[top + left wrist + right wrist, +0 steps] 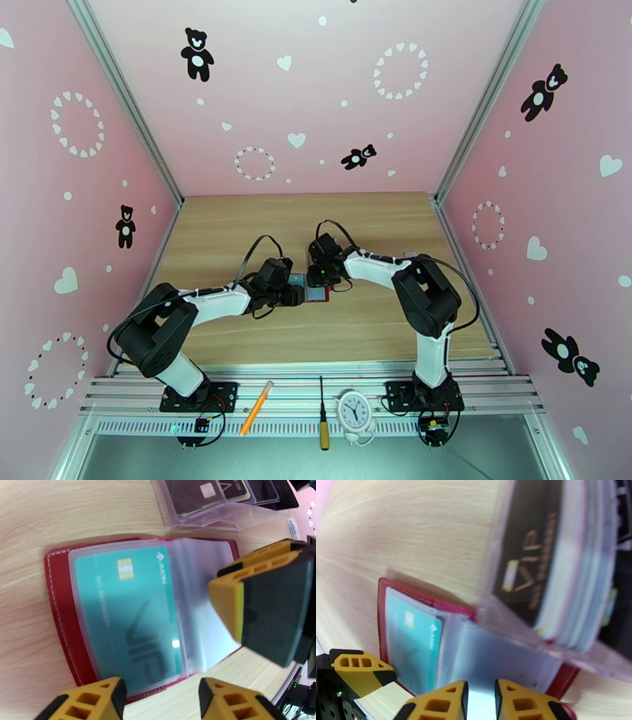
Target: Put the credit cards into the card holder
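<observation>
The left gripper (162, 703) had its fingers spread apart with nothing between them, hanging just over the near end of the teal card (126, 618). That card lay flat inside one of the clear pockets (201, 594) on the left half of the card holder (59, 598). The right gripper (480, 703) had its fingers close together over the empty pockets of the right half, a pale leaf showing in the narrow gap; whether they pinched that leaf or only pressed on it could not be told. The holder lay open on the table (59, 511) between the two arms, just beside the clear stand (237, 517), where the dark cards (193, 494) stood in their slots. The teal card looked seated, so the step in hand seemed to be letting go of it. The next move would likely call for drawing a dark card out of the stand by its edge and sliding it into an empty pocket while the holder was kept spread open
</observation>
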You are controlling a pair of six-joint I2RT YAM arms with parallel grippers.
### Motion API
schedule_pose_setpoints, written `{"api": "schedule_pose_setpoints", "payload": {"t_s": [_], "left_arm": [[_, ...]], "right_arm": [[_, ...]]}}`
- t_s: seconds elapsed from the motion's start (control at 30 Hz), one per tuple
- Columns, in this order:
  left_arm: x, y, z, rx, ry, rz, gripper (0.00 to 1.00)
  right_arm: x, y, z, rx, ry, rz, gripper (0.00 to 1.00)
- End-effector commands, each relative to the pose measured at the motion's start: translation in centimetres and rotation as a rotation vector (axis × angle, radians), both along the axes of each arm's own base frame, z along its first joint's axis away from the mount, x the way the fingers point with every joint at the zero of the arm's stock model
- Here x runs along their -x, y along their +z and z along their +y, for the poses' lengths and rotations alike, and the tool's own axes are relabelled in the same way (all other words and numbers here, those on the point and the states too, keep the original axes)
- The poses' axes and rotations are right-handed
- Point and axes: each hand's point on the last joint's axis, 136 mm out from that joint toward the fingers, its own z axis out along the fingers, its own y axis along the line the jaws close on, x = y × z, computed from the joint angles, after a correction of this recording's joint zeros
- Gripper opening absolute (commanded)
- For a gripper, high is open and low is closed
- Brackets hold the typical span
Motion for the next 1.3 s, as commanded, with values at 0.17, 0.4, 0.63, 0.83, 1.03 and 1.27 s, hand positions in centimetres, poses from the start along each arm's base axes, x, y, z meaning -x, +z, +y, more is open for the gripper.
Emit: {"api": "schedule_pose_setpoints", "payload": {"t_s": [0.17,0.4,0.63,0.83,1.03,1.27], "left_arm": [[1.0,-2.2,1.4,-0.071,-0.008,0.054,0.57],[0.6,-2.3,2.4,-0.130,0.005,0.043,0.57],[0.1,-1.9,2.8,-0.148,0.002,0.030,0.57],[0.1,-1.9,2.7,-0.144,-0.005,0.033,0.57],[0.3,-2.0,2.2,-0.117,-0.010,0.044,0.57],[0.5,-2.1,2.2,-0.111,-0.010,0.048,0.58]], "right_arm": [[1.1,-1.3,0.3,-0.012,-0.001,0.043,0.23],[0.5,1.6,0.2,-0.031,-0.014,-0.016,0.26],[-0.9,1.9,-1.1,0.036,-0.035,-0.057,0.28],[-1.5,1.2,-1.0,0.052,-0.037,-0.054,0.28],[-1.8,1.0,-0.8,0.054,-0.041,-0.055,0.28],[-1.4,-0.5,-1.2,0.078,-0.037,-0.028,0.28]]}}
